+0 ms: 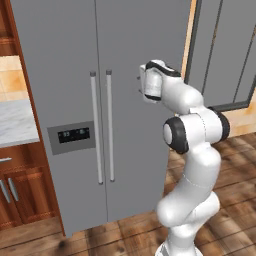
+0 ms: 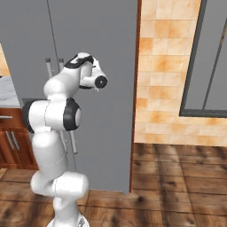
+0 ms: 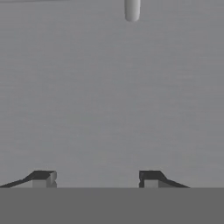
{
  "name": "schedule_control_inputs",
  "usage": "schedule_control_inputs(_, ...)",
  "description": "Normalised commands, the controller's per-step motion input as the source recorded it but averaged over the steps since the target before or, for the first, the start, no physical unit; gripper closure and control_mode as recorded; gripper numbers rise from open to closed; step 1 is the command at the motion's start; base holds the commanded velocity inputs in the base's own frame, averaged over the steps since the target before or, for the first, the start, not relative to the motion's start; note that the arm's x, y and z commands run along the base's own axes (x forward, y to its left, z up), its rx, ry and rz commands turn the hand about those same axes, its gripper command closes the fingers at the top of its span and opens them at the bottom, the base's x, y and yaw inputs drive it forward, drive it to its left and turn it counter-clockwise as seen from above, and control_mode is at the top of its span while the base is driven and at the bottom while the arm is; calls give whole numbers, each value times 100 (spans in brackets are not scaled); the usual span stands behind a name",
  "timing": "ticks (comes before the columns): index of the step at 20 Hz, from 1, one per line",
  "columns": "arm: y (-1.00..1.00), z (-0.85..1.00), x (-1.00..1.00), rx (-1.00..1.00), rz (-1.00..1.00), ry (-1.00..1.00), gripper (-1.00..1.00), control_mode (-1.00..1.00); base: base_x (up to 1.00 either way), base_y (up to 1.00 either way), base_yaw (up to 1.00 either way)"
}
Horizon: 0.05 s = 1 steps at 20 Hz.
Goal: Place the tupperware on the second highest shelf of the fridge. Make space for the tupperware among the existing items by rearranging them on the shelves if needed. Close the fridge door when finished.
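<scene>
Both doors of the fridge (image 1: 75,75) are seen shut, so the shelves and whatever is inside are hidden. The fridge top is cut off in both base views, and its left edge is cut off in the right base view. The fridge door (image 1: 140,150), the right-hand one, is flat grey w/ a long bar handle (image 1: 109,125) near its left edge; in the right base view much of that handle is hidden behind the arm. In the hand view, grey door skin is seen close up, w/ the rounded end of a bar handle (image 3: 132,10) poking in at the top. The tool (image 3: 96,178) is seen there as two dark tips w/ a gap between them, partly spread; nothing is seen between them and nothing is pinched. Whether the tips touch the door can't be told. In the left base view the hand is held up by the door's upper part, right of the handle, and the tips just show, poking out left of the hand. A bit of pale table (image 1: 15,122) over brown cabinets (image 1: 20,190) is seen at the left.
</scene>
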Motion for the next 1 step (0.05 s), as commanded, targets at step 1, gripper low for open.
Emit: schedule_control_inputs(1,0,0,0,0,0,0,-100,-100,0,0,0)
